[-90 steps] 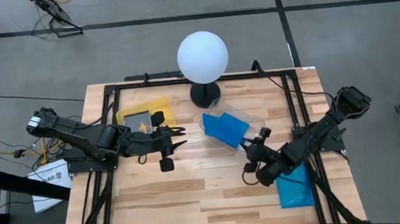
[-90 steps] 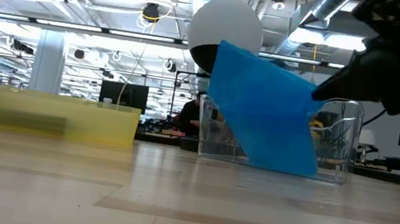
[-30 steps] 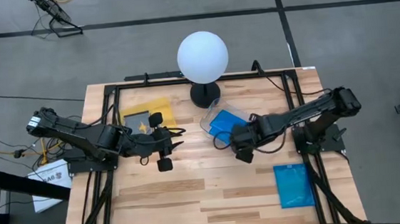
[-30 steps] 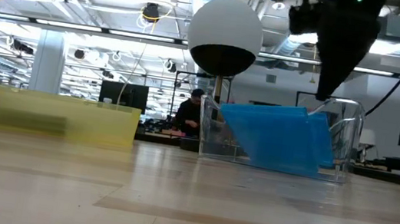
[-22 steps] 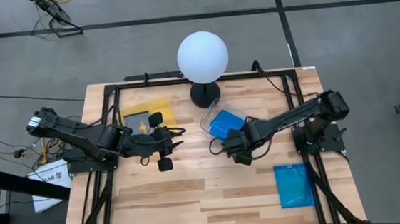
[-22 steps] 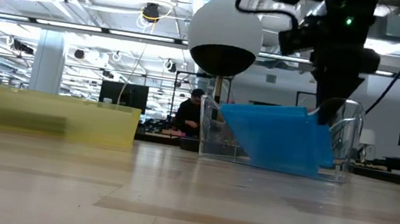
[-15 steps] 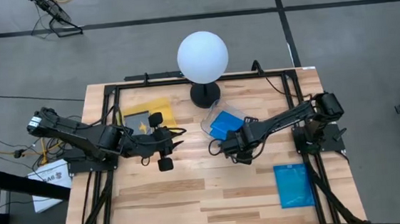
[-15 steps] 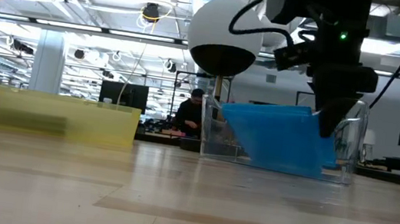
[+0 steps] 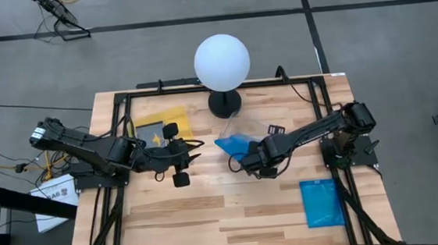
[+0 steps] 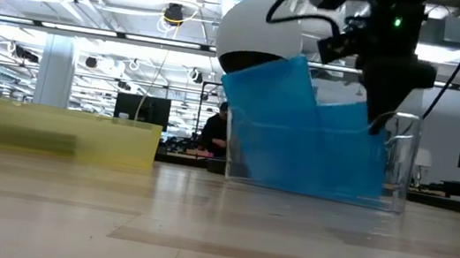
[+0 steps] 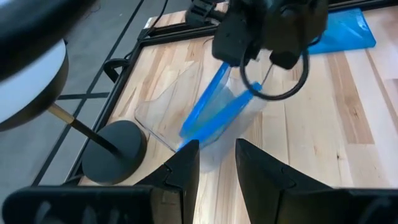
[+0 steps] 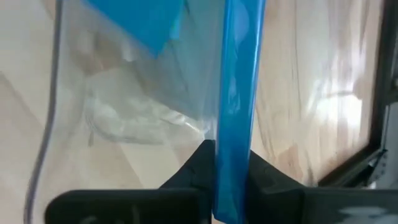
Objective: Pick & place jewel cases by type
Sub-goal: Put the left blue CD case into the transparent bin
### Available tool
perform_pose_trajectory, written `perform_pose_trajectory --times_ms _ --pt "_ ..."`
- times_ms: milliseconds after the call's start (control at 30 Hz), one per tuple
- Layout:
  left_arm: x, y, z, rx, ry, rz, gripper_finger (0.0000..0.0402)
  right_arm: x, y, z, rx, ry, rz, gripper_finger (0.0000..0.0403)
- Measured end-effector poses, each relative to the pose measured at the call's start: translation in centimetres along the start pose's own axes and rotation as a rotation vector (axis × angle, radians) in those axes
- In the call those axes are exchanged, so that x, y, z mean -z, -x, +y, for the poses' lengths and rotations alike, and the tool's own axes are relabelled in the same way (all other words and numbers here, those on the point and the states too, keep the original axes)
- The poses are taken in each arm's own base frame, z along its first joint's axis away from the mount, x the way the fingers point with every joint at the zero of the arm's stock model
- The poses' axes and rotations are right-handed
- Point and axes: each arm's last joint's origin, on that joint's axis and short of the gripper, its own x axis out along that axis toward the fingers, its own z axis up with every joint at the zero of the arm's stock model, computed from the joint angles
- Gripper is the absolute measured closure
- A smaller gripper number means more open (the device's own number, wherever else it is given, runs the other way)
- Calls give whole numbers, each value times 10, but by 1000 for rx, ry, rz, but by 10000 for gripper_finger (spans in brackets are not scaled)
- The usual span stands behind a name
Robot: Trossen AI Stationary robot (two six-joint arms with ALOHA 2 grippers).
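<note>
Pale wood, the slatted table [image 9: 211,217] stretches under my arms, and the white globe lamp on its black base [image 9: 221,62] stands beyond my jaws. Behind my left gripper [image 11: 214,163], whose two fingers stand a little apart around nothing, the yellow shallow plastic tray [image 10: 69,133] holds one grey case. Under my right gripper [image 9: 247,161] sits the clear plastic tray [image 10: 397,160]; its walls look tilted in the left wrist view. Inside it lean bright blue, thin, square plastic jewel cases [image 10: 301,129], one standing steeply on edge. Another blue jewel case [image 9: 321,202] lies flat on the wood well behind my right jaws.

Those right jaws are closed on the edge of a blue case [image 12: 236,93], pinching it upright over the clear tray.

My worry: the light tray may tip or slide if I press the case against its wall, and a case released this steeply could fall back out.
</note>
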Motion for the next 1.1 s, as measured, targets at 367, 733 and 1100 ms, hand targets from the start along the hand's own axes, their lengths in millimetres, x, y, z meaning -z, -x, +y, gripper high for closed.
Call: perform_pose_trajectory --times_ms 367,733,1100 --pt "0 0 0 1 1 0 304 -1 35 -11 58 -23 -14 388" --pt "-1 -5 -4 20 -6 -7 304 0 76 -13 145 -16 -156 388" --pt "3 -34 -21 45 -208 29 304 62 138 8 21 -18 -494 388"
